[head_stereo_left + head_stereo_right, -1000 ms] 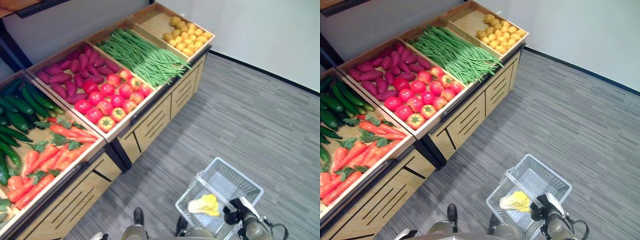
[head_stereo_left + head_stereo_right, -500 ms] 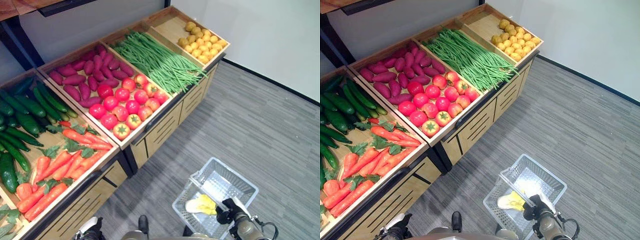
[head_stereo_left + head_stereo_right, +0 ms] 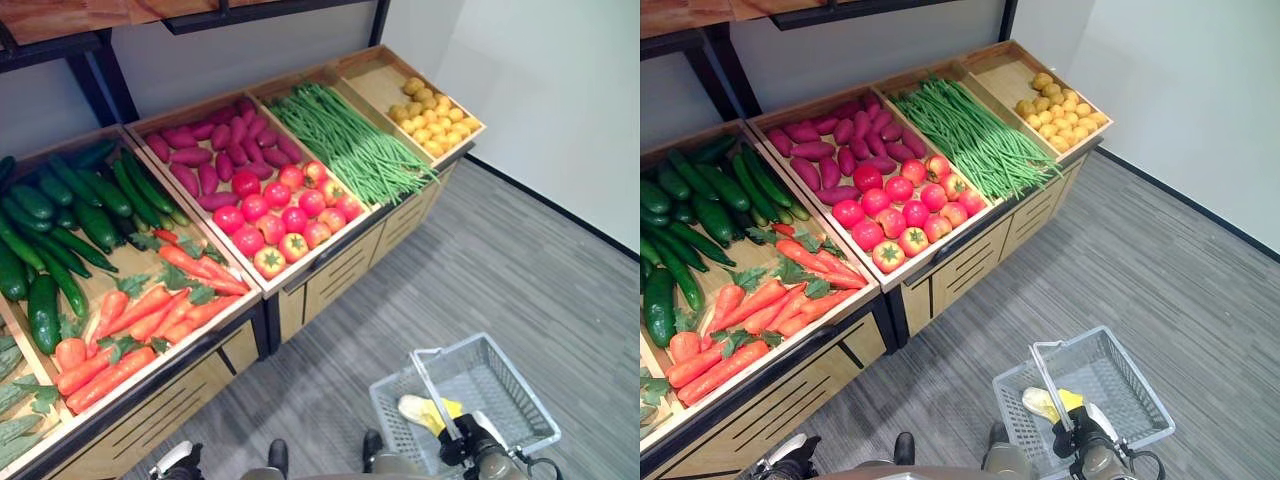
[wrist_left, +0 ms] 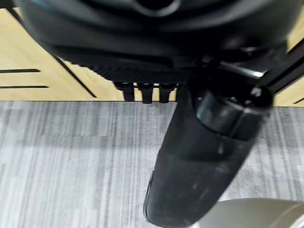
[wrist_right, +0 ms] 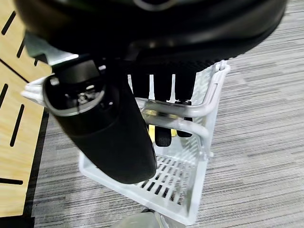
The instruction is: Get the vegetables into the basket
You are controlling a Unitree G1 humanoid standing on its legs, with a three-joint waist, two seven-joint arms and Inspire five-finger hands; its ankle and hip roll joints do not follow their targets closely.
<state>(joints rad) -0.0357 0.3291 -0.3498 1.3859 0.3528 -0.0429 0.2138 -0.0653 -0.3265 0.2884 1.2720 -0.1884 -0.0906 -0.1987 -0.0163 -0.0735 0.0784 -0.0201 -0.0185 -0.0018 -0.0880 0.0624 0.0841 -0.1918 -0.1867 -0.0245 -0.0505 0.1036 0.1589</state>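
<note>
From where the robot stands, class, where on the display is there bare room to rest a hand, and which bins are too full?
The far bin shows bare wood behind its yellow produce, toward the wall. A bare strip also lies between the cucumbers and the carrots. The green beans, sweet potatoes and tomatoes fill their sections. The basket in the right hand has open floor.

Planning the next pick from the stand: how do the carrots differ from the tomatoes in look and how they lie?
The carrots are long, tapered and orange with green leafy tops; the tomatoes are round and red, some with a green star-shaped stem cap. The carrots lie flat and overlapping at mixed angles, while the tomatoes sit side by side in rough rows. The carrots share their bin with cucumbers; the tomatoes share theirs with purple sweet potatoes. Both fill the front of their bins.
</note>
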